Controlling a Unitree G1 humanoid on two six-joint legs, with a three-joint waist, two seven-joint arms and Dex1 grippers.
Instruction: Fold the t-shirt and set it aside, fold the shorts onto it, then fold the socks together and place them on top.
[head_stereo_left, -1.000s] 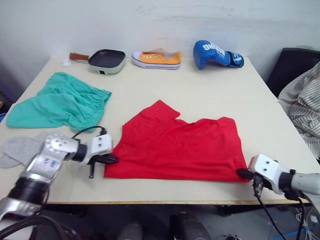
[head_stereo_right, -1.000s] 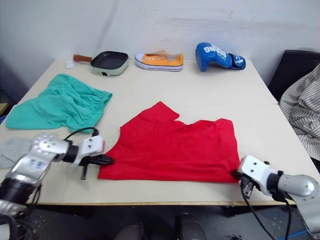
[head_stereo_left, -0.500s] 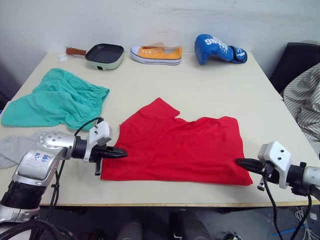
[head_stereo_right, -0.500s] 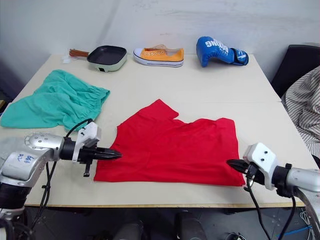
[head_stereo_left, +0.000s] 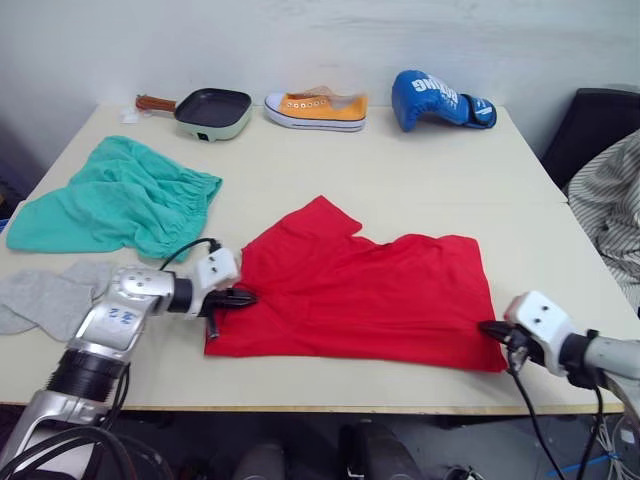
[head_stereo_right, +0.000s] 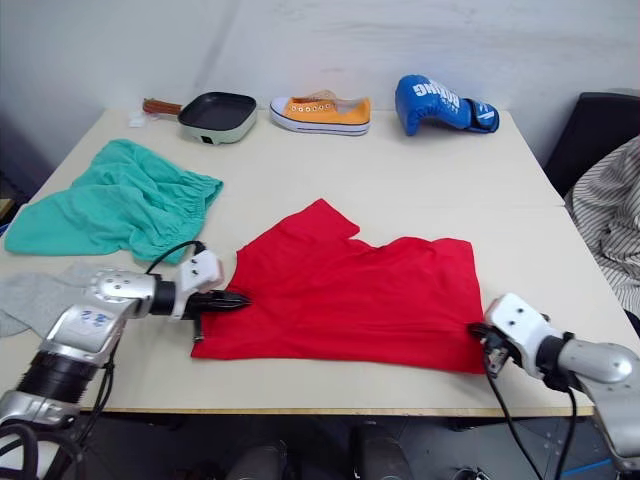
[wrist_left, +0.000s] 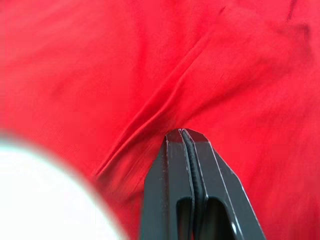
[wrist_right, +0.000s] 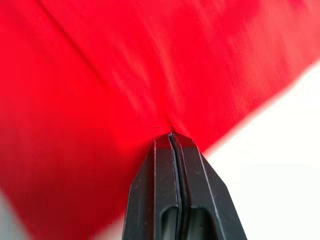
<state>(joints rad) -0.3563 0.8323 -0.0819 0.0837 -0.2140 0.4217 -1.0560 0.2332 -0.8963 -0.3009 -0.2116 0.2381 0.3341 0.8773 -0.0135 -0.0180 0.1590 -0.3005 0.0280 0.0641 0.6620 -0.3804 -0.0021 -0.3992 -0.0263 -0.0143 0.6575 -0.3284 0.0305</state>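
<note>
Both end effectors shut, pressing on t-shirt (head_stereo_left: 365, 295) in from its near edge, mid-bench.
L end effector (head_stereo_left: 243, 297) pressed tight on near-left area w/ cloth bunched at tips; R end effector (head_stereo_left: 490, 329) resting on cloth by right edge. Shorts (head_stereo_left: 115, 200) far left on bench (head_stereo_left: 400, 170), socks (head_stereo_left: 45, 298) just nearer, beside L arm.

Cream-coloured counter (head_stereo_left: 420, 200) carries six items. Red t-shirt (head_stereo_left: 370, 295) lies flat at the near middle. Teal-green shorts (head_stereo_left: 115, 200) lie crumpled to the left, with the grey socks (head_stereo_left: 45, 298) near them at the front left edge. Along the far edge: a small pan (head_stereo_left: 208, 110), an orange sneaker (head_stereo_left: 316, 108), a blue boxing glove (head_stereo_left: 435, 98).
</note>
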